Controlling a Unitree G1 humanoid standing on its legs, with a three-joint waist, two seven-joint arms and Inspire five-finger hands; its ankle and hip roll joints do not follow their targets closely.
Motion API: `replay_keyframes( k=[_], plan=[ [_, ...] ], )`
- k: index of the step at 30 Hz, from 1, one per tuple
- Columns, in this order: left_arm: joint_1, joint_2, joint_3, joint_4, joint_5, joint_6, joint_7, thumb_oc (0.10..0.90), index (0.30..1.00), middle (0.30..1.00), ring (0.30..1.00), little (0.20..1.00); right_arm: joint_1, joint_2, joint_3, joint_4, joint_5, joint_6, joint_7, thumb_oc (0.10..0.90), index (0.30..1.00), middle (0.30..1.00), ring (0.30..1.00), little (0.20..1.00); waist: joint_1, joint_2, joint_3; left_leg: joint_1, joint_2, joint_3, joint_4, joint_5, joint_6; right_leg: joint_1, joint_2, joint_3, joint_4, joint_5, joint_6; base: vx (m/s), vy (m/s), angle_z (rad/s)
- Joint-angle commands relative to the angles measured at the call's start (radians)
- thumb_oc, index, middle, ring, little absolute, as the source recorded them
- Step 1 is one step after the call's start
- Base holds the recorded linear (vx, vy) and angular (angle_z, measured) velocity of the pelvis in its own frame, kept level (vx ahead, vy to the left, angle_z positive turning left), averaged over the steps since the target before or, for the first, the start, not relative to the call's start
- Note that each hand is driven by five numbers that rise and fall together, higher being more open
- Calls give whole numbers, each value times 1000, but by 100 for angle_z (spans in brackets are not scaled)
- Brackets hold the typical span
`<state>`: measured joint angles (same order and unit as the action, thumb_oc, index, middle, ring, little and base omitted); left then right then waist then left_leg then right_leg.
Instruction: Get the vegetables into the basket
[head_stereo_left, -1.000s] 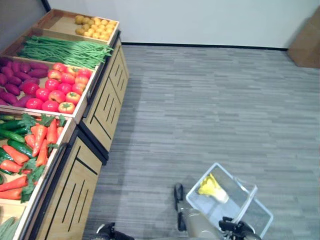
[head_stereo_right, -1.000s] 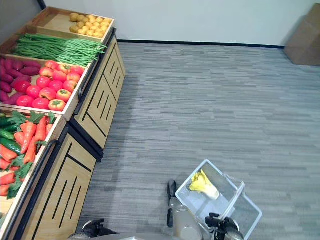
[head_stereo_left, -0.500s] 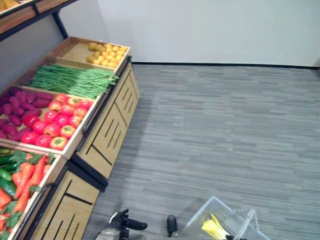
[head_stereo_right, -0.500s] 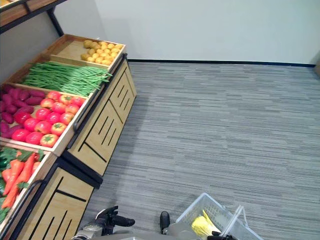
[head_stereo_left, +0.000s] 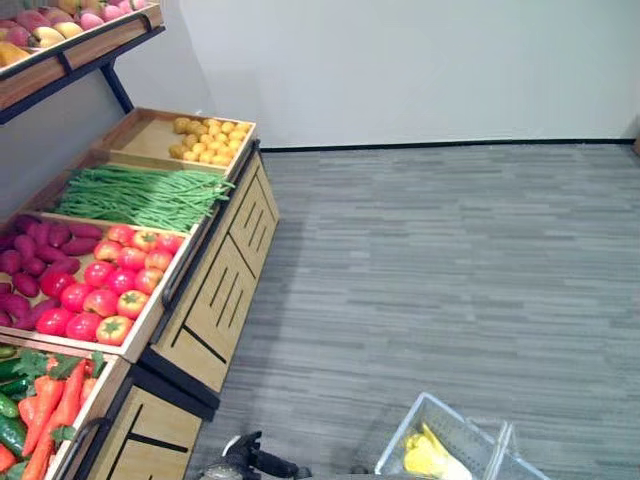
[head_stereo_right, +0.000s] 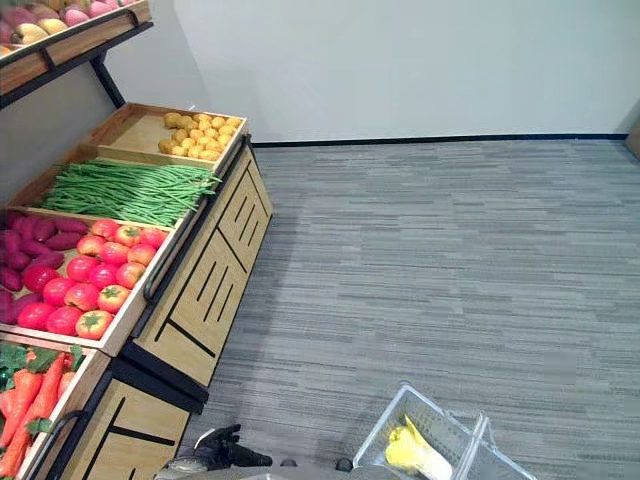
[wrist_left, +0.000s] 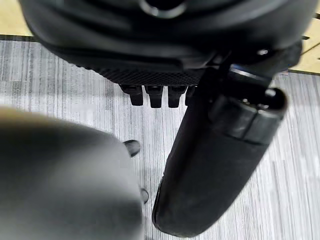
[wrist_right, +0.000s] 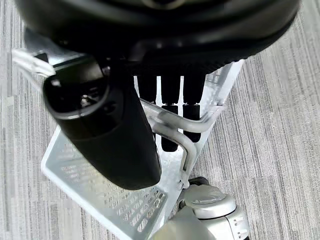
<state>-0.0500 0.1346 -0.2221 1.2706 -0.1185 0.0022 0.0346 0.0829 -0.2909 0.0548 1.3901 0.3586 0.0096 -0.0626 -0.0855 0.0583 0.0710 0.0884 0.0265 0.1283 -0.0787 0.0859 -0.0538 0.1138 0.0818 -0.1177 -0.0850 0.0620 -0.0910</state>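
Note:
A white mesh basket (head_stereo_left: 470, 448) hangs low at my right side with a yellow leafy vegetable (head_stereo_left: 427, 458) lying in it. In the right wrist view my right hand (wrist_right: 116, 131) is shut on the basket's handle (wrist_right: 172, 131), fingers curled over the bar and the mesh wall (wrist_right: 95, 192) below it. My left hand (head_stereo_left: 252, 461) hangs low beside the wooden stand, holding nothing; in its wrist view its fingers (wrist_left: 150, 95) are relaxed and the thumb (wrist_left: 220, 150) stands out. The stand's crates hold carrots (head_stereo_left: 62, 405), tomatoes (head_stereo_left: 110, 290) and green beans (head_stereo_left: 140, 195).
The wooden display stand (head_stereo_left: 215, 290) runs along my left, with purple sweet potatoes (head_stereo_left: 30, 262), cucumbers (head_stereo_left: 12, 425), a far crate of small yellow produce (head_stereo_left: 205, 140) and an upper shelf (head_stereo_left: 70, 45) of fruit. Grey plank floor (head_stereo_left: 450, 270) stretches to the white wall.
The whole picture has shifted: the camera has swung up, bringing the upper shelf into view. The basket stays on my right hand at the bottom edge. My left hand still shows by the stand.

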Motion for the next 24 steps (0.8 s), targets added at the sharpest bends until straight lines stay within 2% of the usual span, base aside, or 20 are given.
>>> replay_keyframes(
  k=[1, 5, 8, 10, 11, 14, 15, 16, 19, 20, 22, 23, 24],
  plan=[
    [-12, 33, -4, 33, 19, -6, 7, 900, 1000, 1000, 1000, 1000, -14, -10, -3, 7, -20, -12, 12, 400, 300, 300, 300, 300, 24, -17, 6, 31, -37, -1, -9, -46, 0, -17, -76, 103, 99, -132, 148, 61, -24, 5],
    [-6, 37, 6, 36, 10, -5, 8, 900, 1000, 1000, 1000, 1000, -17, -5, 11, 14, -39, -9, 16, 400, 300, 300, 300, 300, 37, -24, 1, 34, -33, -8, -9, -50, -1, -11, -79, 88, 100, -138, 149, 38, -31, 3],
    [9, 46, 35, 40, -29, -8, 3, 900, 1000, 1000, 1000, 1000, -26, -5, 22, 12, -40, -6, 29, 400, 300, 300, 300, 300, 69, -34, 0, 33, -30, -31, -6, -50, -4, -4, -84, 56, 104, -147, 148, 22, -44, 24],
    [12, 51, 47, 39, -47, -9, 0, 900, 1000, 1000, 1000, 1000, -31, -11, 29, 16, -53, -8, 31, 400, 300, 300, 300, 300, 87, -43, 5, 28, -30, -52, 7, -51, -6, 3, -91, 26, 108, -154, 146, -11, -79, 32],
    [17, 60, 55, 36, -63, -13, -4, 900, 1000, 1000, 1000, 1000, -43, -26, 42, 11, -75, -9, 33, 400, 300, 300, 300, 300, 118, -54, 12, 9, -33, -89, 28, -50, -9, 6, -98, -17, 113, -158, 141, -35, -83, 38],
    [17, 64, 56, 36, -68, -13, -4, 900, 1000, 1000, 1000, 1000, -47, -30, 45, 6, -81, -12, 30, 400, 300, 300, 300, 300, 130, -59, 17, -3, -36, -115, 38, -47, -11, 7, -103, -48, 118, -162, 138, -37, -80, 65],
    [12, 84, 50, 35, -77, -14, -10, 900, 1000, 1000, 1000, 1000, -65, -54, 52, -11, -94, -18, 30, 400, 300, 300, 300, 300, 169, -65, 27, -34, -47, -219, 32, -22, -33, 20, -115, -167, 136, -187, 132, -37, -93, 137],
    [11, 83, 50, 35, -77, -14, -10, 900, 1000, 1000, 1000, 1000, -65, -54, 52, -11, -94, -18, 30, 400, 300, 300, 300, 300, 167, -65, 25, -38, -47, -221, 32, -21, -32, 18, -115, -169, 134, -185, 132, -34, -124, 177],
    [19, 102, 60, 16, -114, -23, -14, 900, 1000, 1000, 1000, 1000, -82, -64, 52, -38, -87, -28, 33, 400, 300, 300, 300, 300, 195, -62, 31, -67, -58, -305, 29, 2, -47, 27, -130, -281, 168, -219, 123, -7, -43, 188],
    [28, 107, 77, 10, -151, -25, -11, 900, 1000, 1000, 1000, 1000, -93, -72, 41, -63, -79, -38, 27, 400, 300, 300, 300, 300, 203, -60, 50, -99, -48, -268, 48, 10, -54, 32, -149, -356, 200, -242, 120, -30, -4, 179],
    [28, 107, 77, 10, -151, -25, -11, 900, 1000, 1000, 1000, 1000, -93, -72, 41, -63, -79, -38, 27, 400, 300, 300, 300, 300, 200, -61, 50, -101, -49, -270, 50, 9, -54, 32, -151, -358, 202, -244, 120, -19, 6, 163],
    [35, 108, 88, 9, -151, -26, -6, 900, 1000, 1000, 1000, 1000, -119, -83, 37, -76, -77, -38, 22, 400, 300, 300, 300, 300, 198, -70, 66, -127, -12, -111, 95, -13, -48, 36, -179, -393, 226, -267, 130, -23, 25, 144],
    [37, 108, 94, 12, -149, -27, -7, 900, 1000, 1000, 1000, 1000, -124, -84, 30, -78, -74, -38, 20, 400, 300, 300, 300, 300, 199, -75, 69, -139, 11, -29, 126, -24, -44, 39, -190, -414, 217, -257, 134, -52, 72, 152]
  ],
)
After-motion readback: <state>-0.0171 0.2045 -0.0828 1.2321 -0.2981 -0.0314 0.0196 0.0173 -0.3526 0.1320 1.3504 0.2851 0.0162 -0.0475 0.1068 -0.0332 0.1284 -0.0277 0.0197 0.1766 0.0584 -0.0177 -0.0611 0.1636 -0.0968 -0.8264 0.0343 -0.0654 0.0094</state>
